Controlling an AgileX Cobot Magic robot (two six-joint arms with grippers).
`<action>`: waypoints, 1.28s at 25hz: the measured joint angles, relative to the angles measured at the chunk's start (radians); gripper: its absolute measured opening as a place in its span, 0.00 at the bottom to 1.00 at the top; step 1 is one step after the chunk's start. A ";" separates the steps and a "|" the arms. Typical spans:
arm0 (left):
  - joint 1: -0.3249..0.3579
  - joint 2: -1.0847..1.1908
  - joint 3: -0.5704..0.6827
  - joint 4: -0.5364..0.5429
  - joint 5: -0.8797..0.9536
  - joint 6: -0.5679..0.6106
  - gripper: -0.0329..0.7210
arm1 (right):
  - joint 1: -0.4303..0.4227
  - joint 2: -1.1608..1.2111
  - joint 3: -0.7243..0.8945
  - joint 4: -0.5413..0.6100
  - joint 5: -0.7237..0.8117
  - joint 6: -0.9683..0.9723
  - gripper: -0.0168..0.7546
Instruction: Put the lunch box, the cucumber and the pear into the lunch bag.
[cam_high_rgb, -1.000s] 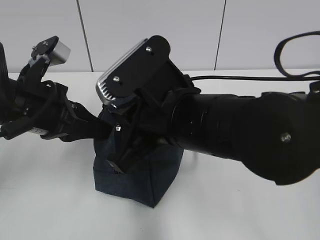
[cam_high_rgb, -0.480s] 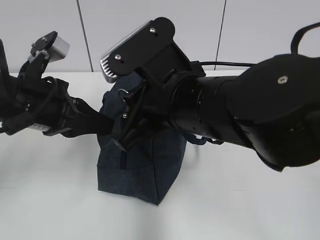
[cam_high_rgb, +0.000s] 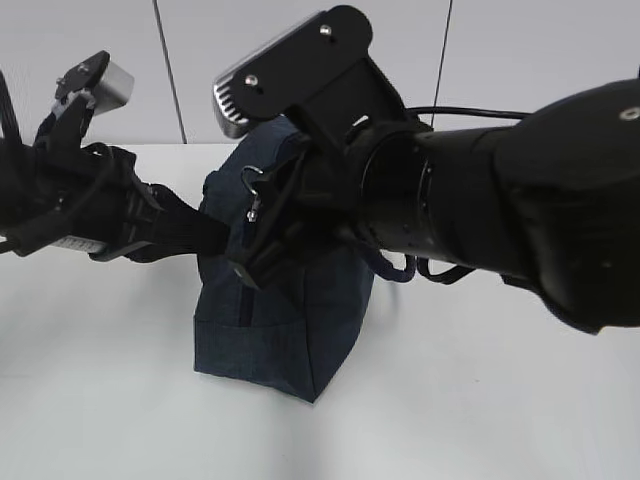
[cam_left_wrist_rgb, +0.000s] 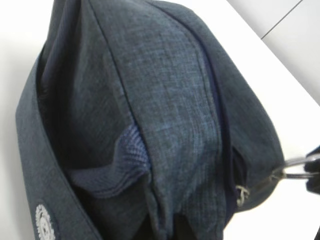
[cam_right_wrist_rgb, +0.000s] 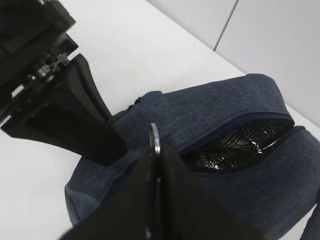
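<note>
**Lunch bag between two grippers**

The lunch bag (cam_high_rgb: 285, 320) stands mid-table (cam_high_rgb: 480, 400). The left gripper (cam_high_rgb: 205, 237) meets its left side; the right gripper (cam_right_wrist_rgb: 156, 165) sits at its top, on the ring pull (cam_right_wrist_rgb: 155, 137).

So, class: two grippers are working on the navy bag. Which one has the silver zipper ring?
The right gripper: its closed fingertips pinch the silver ring pull of the lunch bag. The left gripper only pinches the bag's fabric.
</note>
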 joint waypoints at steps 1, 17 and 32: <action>-0.002 -0.001 -0.002 -0.002 0.000 0.000 0.05 | 0.000 -0.009 0.000 0.036 0.000 -0.032 0.02; -0.004 0.000 -0.002 0.022 0.025 0.000 0.05 | 0.000 0.001 -0.008 0.284 -0.029 -0.352 0.02; -0.002 0.000 0.021 0.042 0.035 0.000 0.05 | -0.011 0.079 -0.112 0.238 -0.132 -0.356 0.02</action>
